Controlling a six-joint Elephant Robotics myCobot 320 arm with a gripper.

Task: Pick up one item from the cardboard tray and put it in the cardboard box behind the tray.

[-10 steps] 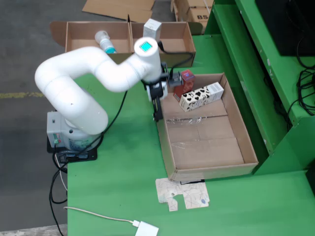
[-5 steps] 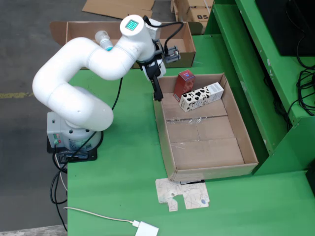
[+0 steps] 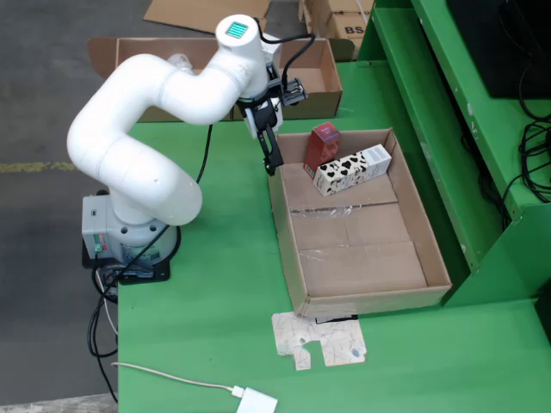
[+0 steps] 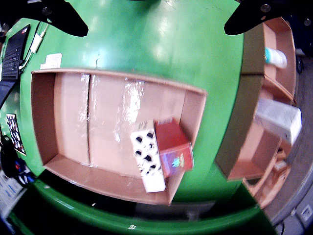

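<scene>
I hang over the green table (image 3: 215, 284) at the cardboard tray (image 3: 362, 258)'s eleven o'clock. My gripper (image 3: 272, 162) spreads, empty. The red carton (image 3: 324, 144) stands inside, touching the cow-print carton (image 3: 351, 169). I judge a fresh reach is next.

Cardboard tray (image 3: 413, 249), its two cartons, and the cardboard box (image 3: 318, 90) behind it.
In the fixed view, a red carton (image 3: 324, 144) stands upright in the tray's far corner, touching a cow-patterned carton (image 3: 351, 169) lying on its side; the divided box holds a white carton (image 4: 279, 119).
</scene>
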